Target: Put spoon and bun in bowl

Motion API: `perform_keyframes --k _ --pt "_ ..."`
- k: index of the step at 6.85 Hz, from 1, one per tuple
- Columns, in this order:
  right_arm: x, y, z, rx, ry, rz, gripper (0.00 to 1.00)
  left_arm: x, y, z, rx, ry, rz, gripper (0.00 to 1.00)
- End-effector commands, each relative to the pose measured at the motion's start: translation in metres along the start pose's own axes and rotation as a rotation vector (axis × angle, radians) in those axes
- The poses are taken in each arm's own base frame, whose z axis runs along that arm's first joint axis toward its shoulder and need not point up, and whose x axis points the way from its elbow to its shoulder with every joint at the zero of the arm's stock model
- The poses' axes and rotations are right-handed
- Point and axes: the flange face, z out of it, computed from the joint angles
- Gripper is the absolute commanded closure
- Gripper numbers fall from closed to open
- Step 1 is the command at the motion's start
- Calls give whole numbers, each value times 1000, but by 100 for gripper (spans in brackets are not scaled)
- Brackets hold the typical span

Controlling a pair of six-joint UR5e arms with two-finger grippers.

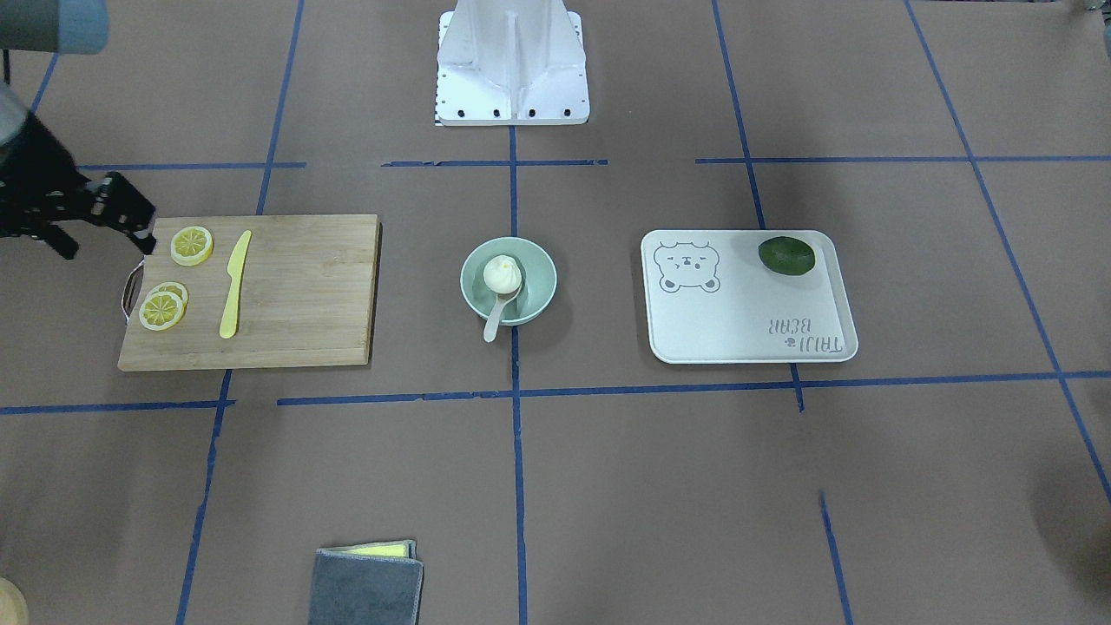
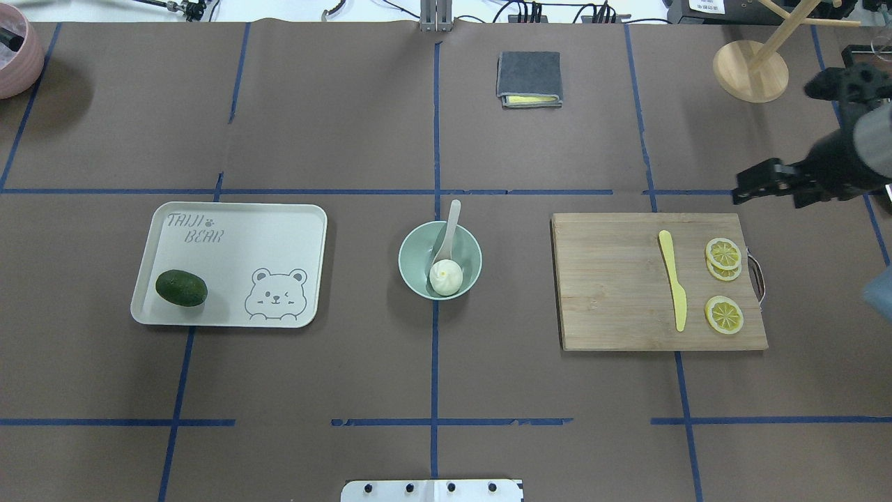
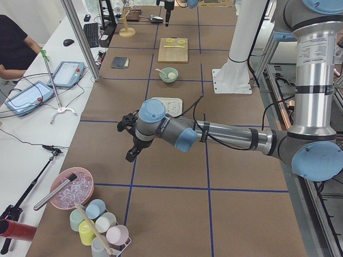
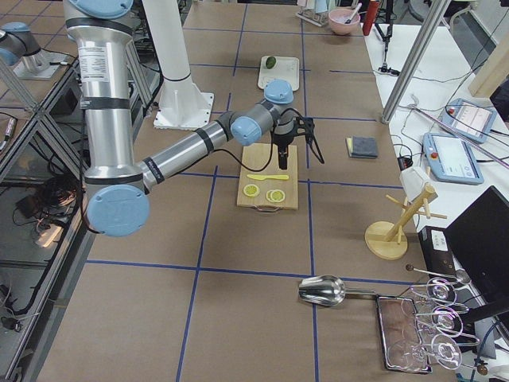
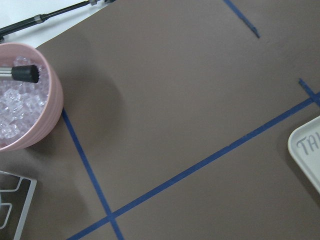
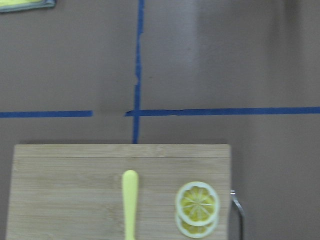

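The pale mint-green bowl point(image 1: 535, 295) point(image 2: 418, 244) stands at the table's middle. The white pleated bun point(image 1: 502, 273) point(image 2: 446, 277) lies inside it. The off-white spoon point(image 1: 497, 317) point(image 2: 449, 226) rests with its scoop in the bowl beside the bun and its handle sticking out over the rim. My right gripper point(image 1: 104, 236) point(image 2: 770, 189) hangs empty and open above the table just beyond the cutting board's handle end, far from the bowl. My left gripper point(image 3: 128, 140) shows only in the exterior left view, over bare table near the tray; I cannot tell if it is open or shut.
A wooden cutting board point(image 2: 613, 293) carries a yellow knife point(image 2: 673, 279) and lemon slices point(image 2: 723, 252). A white bear-print tray point(image 2: 237, 244) holds a dark green avocado point(image 2: 181, 288). A folded grey cloth point(image 2: 529, 78), a wooden rack point(image 2: 750, 70) and a pink bowl of ice point(image 5: 22, 100) stand at the table's far side.
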Motion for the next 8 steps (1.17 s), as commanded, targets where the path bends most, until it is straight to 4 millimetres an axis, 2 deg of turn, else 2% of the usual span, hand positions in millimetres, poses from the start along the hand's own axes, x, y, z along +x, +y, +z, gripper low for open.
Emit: perform_keyframes --k 1,2,3,4,5,6,7,8 --pt "148 9 -33 -13 -19 -17 0 -17 20 -3 -61 15 -107 0" --pt "194 22 -26 -36 2 -96 0 -16 21 -2 -90 18 -288 0" --pt "210 25 -20 -98 19 -135 0 -13 32 1 -99 21 -312 0" --pt "213 24 -18 -155 21 -187 0 -7 29 -2 -101 17 -345 0" --pt "204 21 -24 -156 22 -188 0 -4 23 -6 -118 16 -426 0" --pt "205 21 -24 -154 21 -184 0 5 26 -12 -117 20 -419 0" --pt "206 21 -22 -157 23 -173 0 9 38 -12 -126 23 -424 0" --pt "206 21 -22 -157 23 -135 0 14 53 -3 -152 36 -345 0"
